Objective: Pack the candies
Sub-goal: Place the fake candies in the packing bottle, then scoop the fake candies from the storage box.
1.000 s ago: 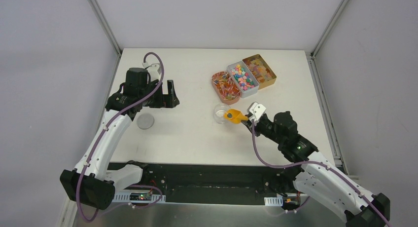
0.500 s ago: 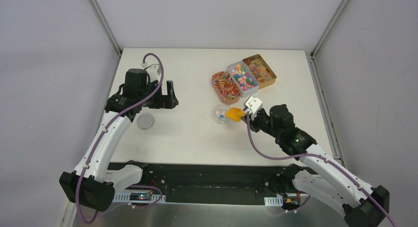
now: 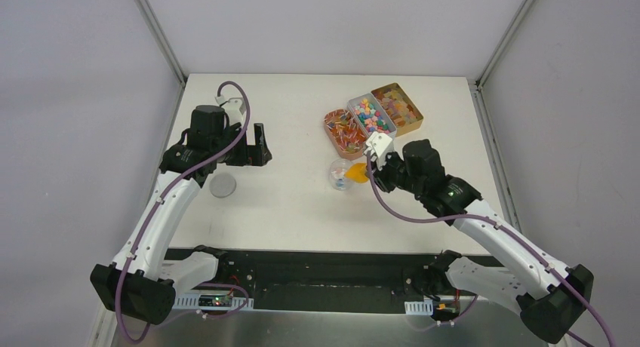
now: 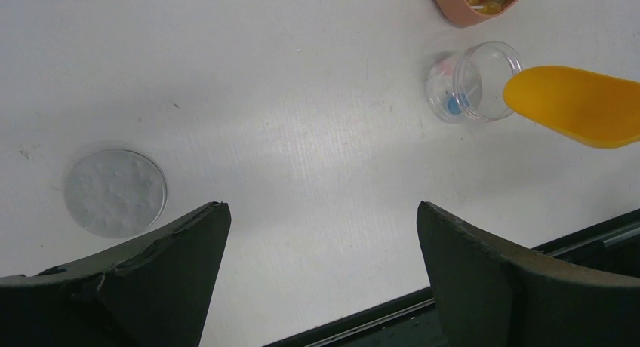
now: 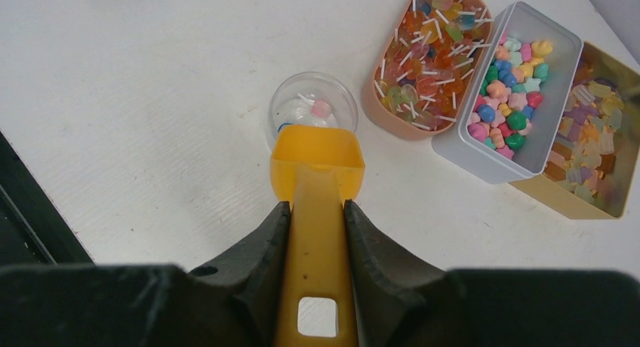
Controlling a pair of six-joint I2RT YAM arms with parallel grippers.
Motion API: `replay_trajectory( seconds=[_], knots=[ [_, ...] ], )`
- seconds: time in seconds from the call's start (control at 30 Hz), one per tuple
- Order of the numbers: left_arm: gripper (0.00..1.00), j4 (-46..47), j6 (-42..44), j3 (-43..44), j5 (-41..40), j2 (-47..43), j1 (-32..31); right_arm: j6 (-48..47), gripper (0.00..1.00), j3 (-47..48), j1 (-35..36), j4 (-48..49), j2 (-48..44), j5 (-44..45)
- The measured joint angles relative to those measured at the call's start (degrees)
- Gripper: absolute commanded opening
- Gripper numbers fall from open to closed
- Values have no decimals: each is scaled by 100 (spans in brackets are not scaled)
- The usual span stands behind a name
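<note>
My right gripper [image 5: 316,205] is shut on the handle of an orange scoop [image 5: 317,166]. The scoop's bowl [image 3: 358,173] is tipped over the rim of a small clear jar [image 3: 340,173], seen too in the left wrist view [image 4: 472,81]. The jar [image 5: 312,112] holds a few candies, pink, blue and white. More of the candies [image 5: 513,98] fill a white tin [image 3: 371,121]. My left gripper [image 3: 256,145] is open and empty above the table's left part, well away from the jar; its fingers [image 4: 158,279] show wide apart.
An orange oval tin [image 3: 346,133] of stick sweets and a gold tin [image 3: 397,109] of pale jellies flank the white tin. A round clear lid [image 3: 223,185] lies flat at the left, also in the left wrist view [image 4: 115,192]. The table's dark front edge runs close below.
My right arm has moved up and left, and the scoop has tilted over the jar. Candies now lie in the jar. The left arm has hardly moved.
</note>
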Motion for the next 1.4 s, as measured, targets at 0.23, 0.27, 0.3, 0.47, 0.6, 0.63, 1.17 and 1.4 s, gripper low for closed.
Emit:
replay_trajectory(
  seconds=[0.23, 0.27, 0.3, 0.47, 0.6, 0.63, 1.17, 1.4],
  knots=[
    [99, 0, 2, 0, -74, -20, 0, 289, 0, 479, 11, -286, 210, 168],
    [99, 0, 2, 0, -74, -20, 0, 341, 0, 588, 11, -323, 273, 229],
    [99, 0, 2, 0, -76, -20, 0, 393, 0, 706, 11, -361, 345, 310],
    [99, 0, 0, -7, -118, -68, 0, 601, 0, 1318, -133, -413, 916, 682],
    [99, 0, 2, -11, -188, -136, 0, 640, 0, 1777, -365, -450, 1585, 905],
    [98, 0, 2, -11, -195, -140, 0, 636, 0, 1902, -411, -457, 1781, 973],
    [69, 678, -1064, 728, 669, 1631, 267, 391, 0, 2522, -603, -350, 3366, 1213],
    [62, 1672, -1895, 1910, 1016, 3464, 264, 267, 0, 2522, -658, -190, 3471, 1134]
  ],
)
